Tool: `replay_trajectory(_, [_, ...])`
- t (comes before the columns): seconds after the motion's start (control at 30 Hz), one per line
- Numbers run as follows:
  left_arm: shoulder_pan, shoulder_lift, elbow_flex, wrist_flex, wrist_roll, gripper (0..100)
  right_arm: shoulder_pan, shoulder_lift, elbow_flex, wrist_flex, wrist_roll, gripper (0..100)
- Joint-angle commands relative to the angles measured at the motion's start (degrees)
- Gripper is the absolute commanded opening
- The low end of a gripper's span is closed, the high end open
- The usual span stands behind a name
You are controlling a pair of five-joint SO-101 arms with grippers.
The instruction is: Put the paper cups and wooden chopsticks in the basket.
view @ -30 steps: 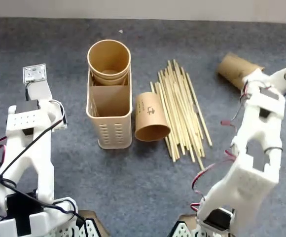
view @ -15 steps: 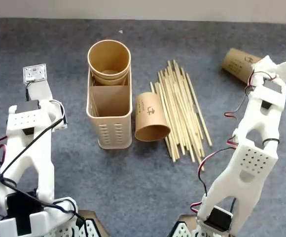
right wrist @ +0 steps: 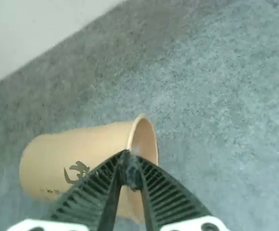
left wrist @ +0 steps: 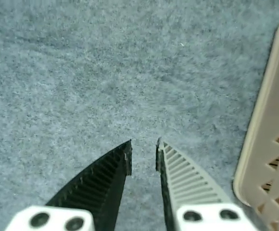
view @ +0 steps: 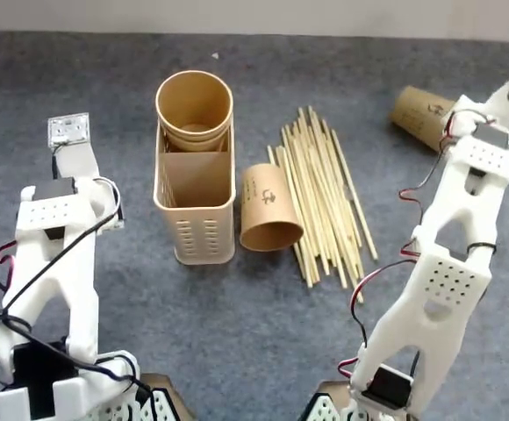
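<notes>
A beige slotted basket point(view: 193, 215) stands at mid-table, with stacked paper cups point(view: 193, 105) upright in its far compartment. A third cup point(view: 268, 209) lies on its side against the basket's right wall. Just right of it is a loose pile of wooden chopsticks point(view: 325, 193). Another cup point(view: 421, 112) lies at the far right. My right gripper point(right wrist: 128, 167) is shut, its tips over the rim of that cup point(right wrist: 82, 163); I cannot tell whether they touch it. My left gripper point(left wrist: 144, 143) hovers over bare carpet left of the basket point(left wrist: 269, 134), open by a narrow gap and holding nothing.
Grey carpet point(view: 263, 333) covers the table, and a pale wall edge runs along the far side. The left arm point(view: 57, 228) stands left of the basket. At the right edge the right arm point(view: 461, 202) stretches up past the chopsticks.
The right arm has stretched farther away and to the right, uncovering more of the far-right cup, which turned slightly. The left arm shifted a little.
</notes>
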Motion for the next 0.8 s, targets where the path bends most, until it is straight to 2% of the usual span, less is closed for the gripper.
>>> replay_trajectory(0.0, [1.45,-1.27,1.19,-1.85,0.62,11,-0.75,-7.78,-13.85,15.87,7.38,0.7])
replay_trajectory(0.13, [1.45,-1.36,1.63,-2.64,0.53,11,-2.86,-11.56,-24.31,31.52,18.2,0.7])
replay_trajectory(0.2, [1.45,-1.36,1.54,-2.64,0.53,11,-3.21,-11.91,-27.65,37.05,18.99,0.7])
replay_trajectory(0.3, [1.45,-1.36,1.63,-2.64,0.53,11,-1.98,-9.01,-28.79,38.11,13.19,0.8])
replay_trajectory(0.4, [1.45,-1.27,1.71,-2.55,0.53,11,-0.22,-3.82,-29.49,36.97,4.04,2.4])
replay_trajectory(0.53, [1.45,-1.27,1.8,-2.64,0.53,11,1.89,1.27,-31.78,38.29,-7.3,15.3])
replay_trajectory(0.6, [1.36,-1.27,1.8,-2.64,0.53,11,1.71,4.35,-32.4,39.16,-9.14,19.6])
replay_trajectory(0.77, [1.1,-1.27,1.71,-2.73,0.44,11,1.71,7.43,-43.38,44.7,-9.05,19.9])
